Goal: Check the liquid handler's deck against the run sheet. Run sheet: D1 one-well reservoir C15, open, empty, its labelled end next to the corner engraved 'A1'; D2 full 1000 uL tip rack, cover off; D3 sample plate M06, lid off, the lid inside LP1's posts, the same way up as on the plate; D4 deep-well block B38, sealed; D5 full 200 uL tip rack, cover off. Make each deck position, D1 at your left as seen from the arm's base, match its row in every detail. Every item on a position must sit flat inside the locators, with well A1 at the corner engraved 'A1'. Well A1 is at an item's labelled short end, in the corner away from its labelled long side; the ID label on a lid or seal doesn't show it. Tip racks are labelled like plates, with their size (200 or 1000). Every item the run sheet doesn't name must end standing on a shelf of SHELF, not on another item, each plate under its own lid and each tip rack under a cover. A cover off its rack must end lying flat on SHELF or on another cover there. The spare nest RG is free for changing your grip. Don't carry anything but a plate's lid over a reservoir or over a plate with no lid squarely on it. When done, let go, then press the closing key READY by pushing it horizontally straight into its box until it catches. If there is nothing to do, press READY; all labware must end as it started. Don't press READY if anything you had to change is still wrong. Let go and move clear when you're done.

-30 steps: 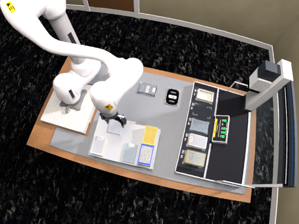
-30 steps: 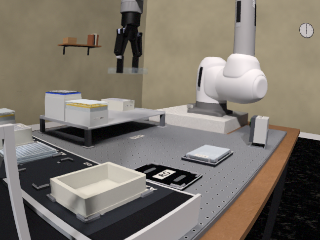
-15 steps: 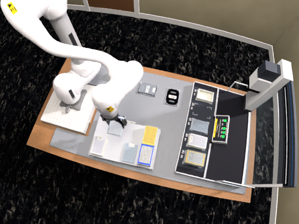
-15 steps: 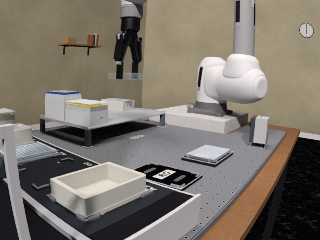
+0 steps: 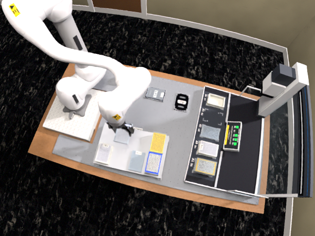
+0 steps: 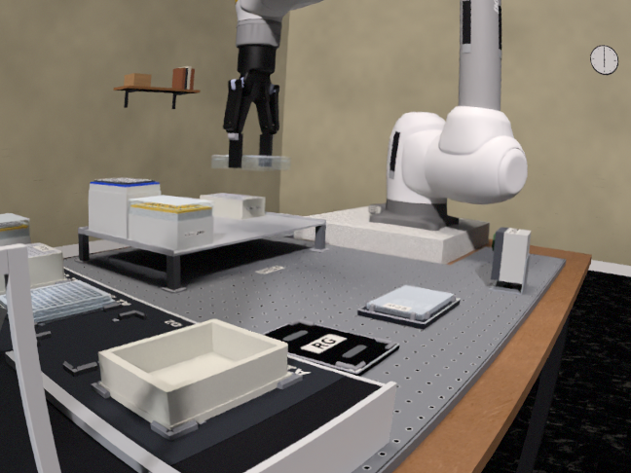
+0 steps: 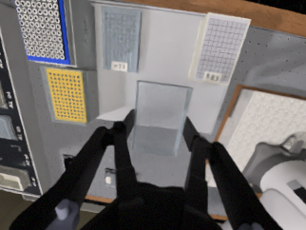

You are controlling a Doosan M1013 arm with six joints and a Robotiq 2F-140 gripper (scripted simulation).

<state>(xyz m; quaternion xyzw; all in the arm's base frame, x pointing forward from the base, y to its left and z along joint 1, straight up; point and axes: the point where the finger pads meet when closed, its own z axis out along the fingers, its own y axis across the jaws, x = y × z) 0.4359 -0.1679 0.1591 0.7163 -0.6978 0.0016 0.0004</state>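
Note:
My gripper is shut on a flat clear cover and holds it level, well above the near end of the shelf. On the shelf stand a blue-rimmed tip rack, a yellow-rimmed tip rack, a labelled white plate and a labelled grey plate.
On the deck are an open white reservoir, a bare position, a lidless plate, a white block and a yellow-rimmed rack. A lid lies in its nest beside the nest RG.

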